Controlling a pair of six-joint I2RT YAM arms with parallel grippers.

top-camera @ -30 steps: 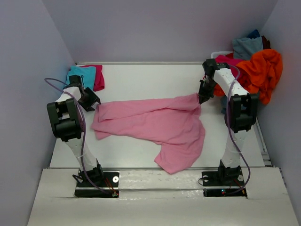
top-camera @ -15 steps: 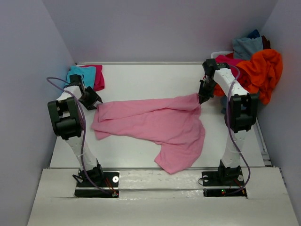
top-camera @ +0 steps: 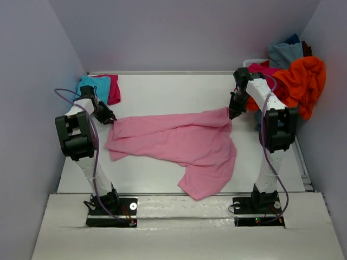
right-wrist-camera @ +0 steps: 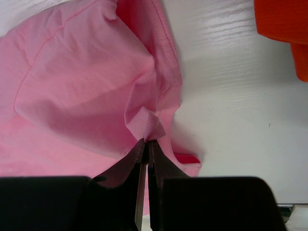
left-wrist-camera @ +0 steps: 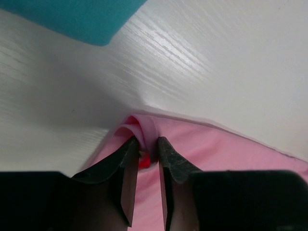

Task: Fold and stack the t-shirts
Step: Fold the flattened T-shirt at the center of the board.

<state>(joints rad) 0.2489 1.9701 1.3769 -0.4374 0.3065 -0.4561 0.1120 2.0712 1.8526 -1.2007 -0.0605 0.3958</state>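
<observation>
Pink cotton lies spread across the middle of the white tabletop (top-camera: 162,89): the light pink t-shirt (top-camera: 173,138), stretched left to right between the two arms, with one loose part trailing toward the near edge.

We see the change at the left hand (top-camera: 111,119). A second ago its fingers (left-wrist-camera: 126,163) stood apart beside the shirt's left corner. Now they have drawn in, and the left wrist view shows a rolled fold of the hem pinched between them.

The right hand (top-camera: 231,115) has not moved. It is clamped on a small peak of cloth at the shirt's far right corner, fingertips pressed together.

We judge that both far corners are now held, so the shirt is ready to be lifted or pulled flat for its first fold. The left grip is fresh and takes only the hem edge, so it could slip. Folding itself is not yet begun.

A turquoise t-shirt (top-camera: 95,85) and a magenta t-shirt (top-camera: 113,91) lie together at the far left corner, just beyond the left hand. An orange t-shirt (top-camera: 303,81) and a grey-blue t-shirt (top-camera: 284,54) are heaped at the far right.
</observation>
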